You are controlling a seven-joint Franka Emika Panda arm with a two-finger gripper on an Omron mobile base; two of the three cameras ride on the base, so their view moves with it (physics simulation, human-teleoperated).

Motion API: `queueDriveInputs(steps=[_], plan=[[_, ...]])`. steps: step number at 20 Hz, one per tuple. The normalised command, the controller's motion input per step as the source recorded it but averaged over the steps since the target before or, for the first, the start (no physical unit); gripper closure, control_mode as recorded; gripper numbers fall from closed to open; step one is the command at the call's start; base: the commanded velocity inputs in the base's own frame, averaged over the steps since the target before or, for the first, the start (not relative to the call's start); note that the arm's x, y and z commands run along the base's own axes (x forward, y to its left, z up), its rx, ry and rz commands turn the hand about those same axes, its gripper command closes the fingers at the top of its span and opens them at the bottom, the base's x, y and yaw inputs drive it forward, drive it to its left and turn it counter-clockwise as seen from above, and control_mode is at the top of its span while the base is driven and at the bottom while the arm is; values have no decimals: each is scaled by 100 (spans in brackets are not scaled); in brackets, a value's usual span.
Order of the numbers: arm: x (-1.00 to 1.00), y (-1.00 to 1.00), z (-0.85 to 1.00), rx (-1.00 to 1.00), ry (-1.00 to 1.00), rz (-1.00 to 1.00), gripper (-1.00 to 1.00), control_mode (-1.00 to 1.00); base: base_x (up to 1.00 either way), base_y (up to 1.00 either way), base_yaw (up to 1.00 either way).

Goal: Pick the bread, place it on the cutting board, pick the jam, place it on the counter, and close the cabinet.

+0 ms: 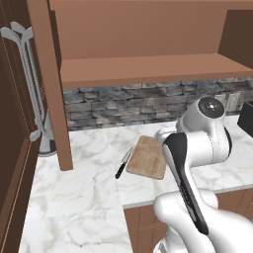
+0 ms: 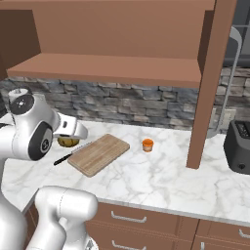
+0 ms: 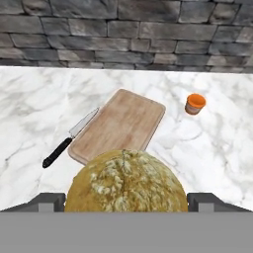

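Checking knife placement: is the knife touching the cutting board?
Apart. The hand view shows a strip of white counter between the knife and the cutting board's left edge.

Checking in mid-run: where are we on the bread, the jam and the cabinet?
Done: the jam already stands on the counter, right of the cutting board.

In hand: the gripper holds the bread between its fingers, lifted above the counter.

Left: moving the bread onto the bare board, then closing the cabinet, whose doors stand open.
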Motion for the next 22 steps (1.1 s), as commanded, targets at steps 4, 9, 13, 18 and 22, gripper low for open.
queueDriveInputs(steps=[4,9,13,18,22], plan=[[23,2,-23,0,0,0,100,-100,0,0,0],[19,0,-32,0,0,0,100,-100,0,0,0],[17,0,-32,0,0,0,100,-100,0,0,0],[21,0,-30,0,-1,0,100,-100,0,0,0],[24,0,-25,0,-1,0,100,-100,0,0,0]])
